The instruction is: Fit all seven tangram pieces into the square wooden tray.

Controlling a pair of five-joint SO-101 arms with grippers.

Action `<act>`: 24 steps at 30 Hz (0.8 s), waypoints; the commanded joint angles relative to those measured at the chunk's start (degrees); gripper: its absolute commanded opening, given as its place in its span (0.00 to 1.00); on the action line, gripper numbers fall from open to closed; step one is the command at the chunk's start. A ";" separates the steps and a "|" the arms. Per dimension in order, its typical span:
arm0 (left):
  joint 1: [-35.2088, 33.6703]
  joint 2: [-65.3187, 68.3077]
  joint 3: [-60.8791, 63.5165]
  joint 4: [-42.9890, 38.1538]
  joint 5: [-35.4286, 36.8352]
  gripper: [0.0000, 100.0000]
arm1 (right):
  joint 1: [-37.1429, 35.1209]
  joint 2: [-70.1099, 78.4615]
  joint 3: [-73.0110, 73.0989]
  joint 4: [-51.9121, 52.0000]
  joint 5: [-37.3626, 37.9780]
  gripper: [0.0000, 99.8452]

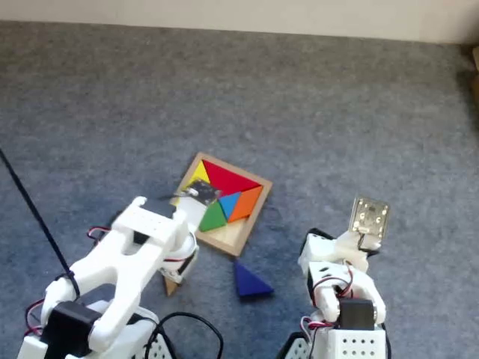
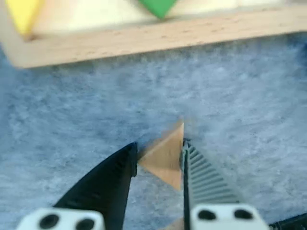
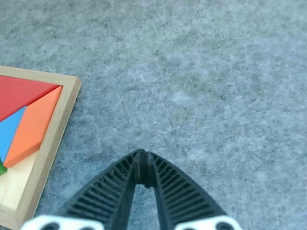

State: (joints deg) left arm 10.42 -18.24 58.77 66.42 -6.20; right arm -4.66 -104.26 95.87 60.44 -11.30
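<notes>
Currently, the left gripper [image 2: 159, 146] is clenched on the tan triangle [image 2: 165, 158], low at the surface off the tray's [image 1: 224, 243] green-side edge, probably to lift it into the bare gap there. The right gripper [image 3: 144, 160] is closed and empty, parked beside the orange-side edge. The dark blue triangle [image 1: 251, 282] lies loose near the tray's front corner.

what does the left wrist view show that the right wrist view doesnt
Left wrist view, not the right: the left hand closed on a tan triangle, and the yellow piece in the wooden tray. Right wrist view, not the left: the right hand, shut and holding nothing, plus the red piece, blue piece and orange piece. Both: the wooden tray, the grey carpet, and the green piece, a mere sliver in the right wrist view.
</notes>
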 commanded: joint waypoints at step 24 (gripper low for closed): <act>-3.12 0.22 -23.25 9.93 -56.70 0.06 | 1.98 -1.01 6.90 -1.89 0.79 0.01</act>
State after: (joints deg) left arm 8.04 -17.89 38.37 75.82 -53.41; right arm -3.52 -104.26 95.87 60.44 -11.30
